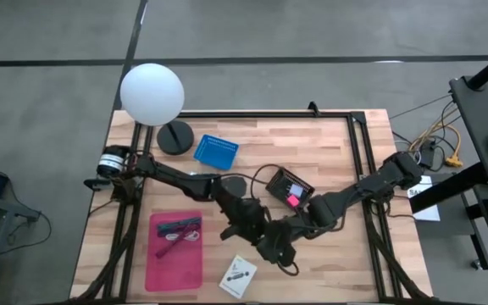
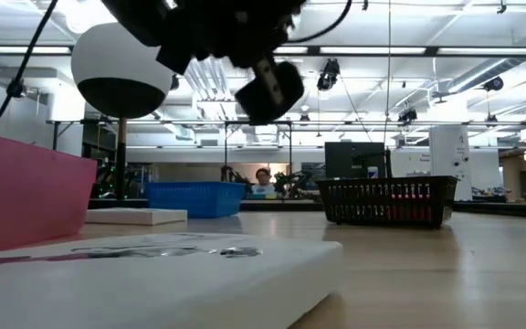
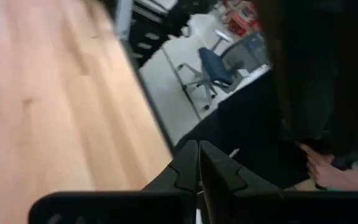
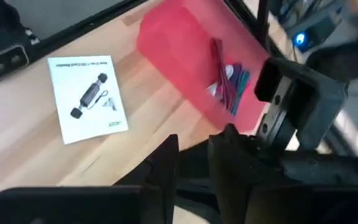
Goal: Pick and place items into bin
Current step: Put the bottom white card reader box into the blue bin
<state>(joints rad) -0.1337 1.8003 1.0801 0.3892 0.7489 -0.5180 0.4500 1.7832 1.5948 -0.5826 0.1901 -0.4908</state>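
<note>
Both grippers meet high over the front middle of the table, just right of the pink bin.

The left gripper (image 1: 248,222) has its fingers (image 3: 197,168) pressed together with nothing between them; the right gripper (image 1: 278,246) sits almost against it, fingers (image 4: 166,163) slightly apart and empty; the pink bin (image 1: 155,267) lies beside them toward the front left corner and holds bundled maroon, teal and white cables; a white card (image 1: 239,275) printed with a black mark lies flat on the wood just in front of the grippers, near the front edge; a black basket (image 1: 288,188) with something pink inside stands behind them; a blue basket (image 1: 216,152) sits further back; bare wood stays open along the right side.
</note>
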